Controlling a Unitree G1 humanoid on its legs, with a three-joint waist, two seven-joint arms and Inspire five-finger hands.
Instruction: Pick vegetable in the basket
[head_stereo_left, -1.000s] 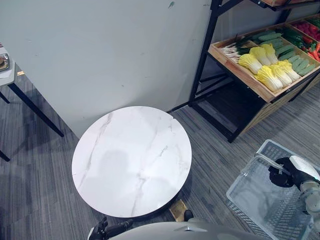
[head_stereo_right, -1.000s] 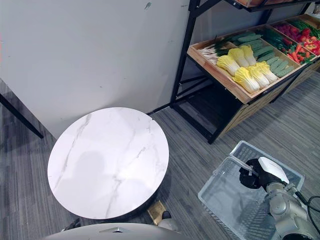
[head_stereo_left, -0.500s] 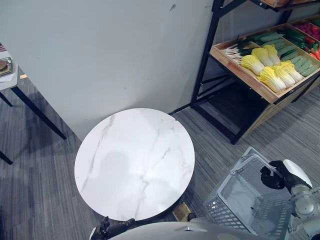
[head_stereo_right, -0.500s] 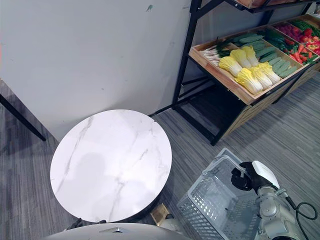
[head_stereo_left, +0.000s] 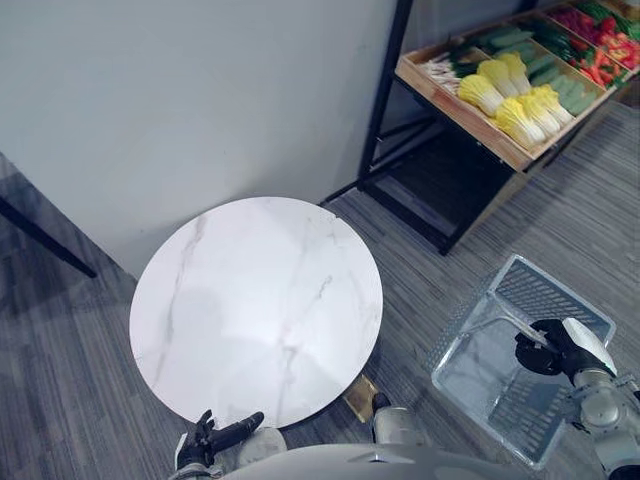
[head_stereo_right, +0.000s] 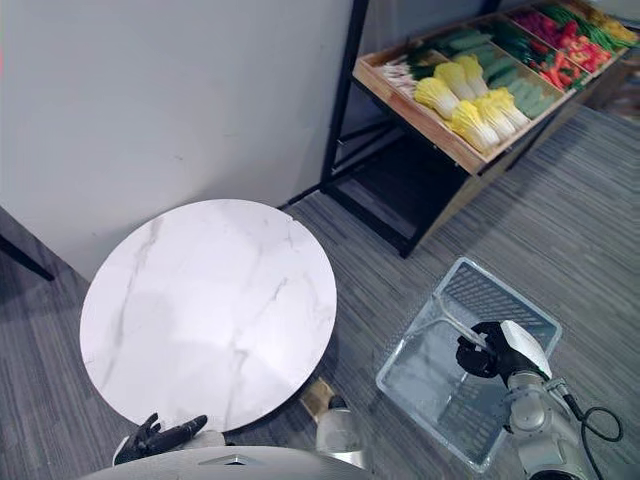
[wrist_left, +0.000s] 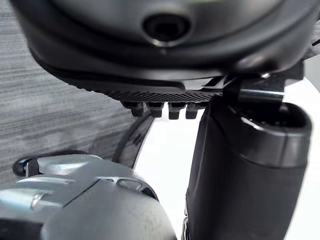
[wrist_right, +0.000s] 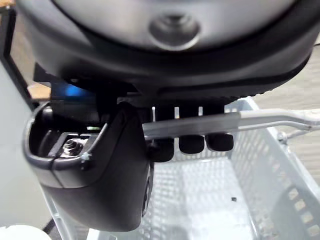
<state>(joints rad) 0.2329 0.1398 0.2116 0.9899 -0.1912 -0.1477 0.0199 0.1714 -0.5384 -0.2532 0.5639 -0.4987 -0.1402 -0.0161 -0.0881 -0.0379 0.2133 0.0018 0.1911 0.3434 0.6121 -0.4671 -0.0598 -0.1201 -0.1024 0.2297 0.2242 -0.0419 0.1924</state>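
Note:
A clear mesh basket (head_stereo_left: 478, 350) hangs low over the floor to the right of the table, and nothing lies in it. My right hand (head_stereo_left: 558, 349) is shut on the basket's grey handle (wrist_right: 210, 125), fingers curled over the bar. Yellow-white cabbages (head_stereo_left: 512, 96), green cucumbers (head_stereo_left: 505, 40) and red peppers (head_stereo_left: 600, 28) lie in a slanted wooden crate (head_stereo_left: 450, 105) on the black shelf at the far right. My left hand (head_stereo_left: 218, 437) hangs low by the table's near edge, fingers relaxed and holding nothing.
A round white marble table (head_stereo_left: 255, 305) stands in the middle, in front of a grey wall panel (head_stereo_left: 200, 100). The black shelf frame (head_stereo_left: 378, 110) rises beside it. Grey striped carpet (head_stereo_left: 470, 250) lies between the table, the shelf and the basket.
The camera has shifted, so the shelf sits higher and slightly further left. The basket, tilted half a second ago, hangs more level now. My left hand shows more fully.

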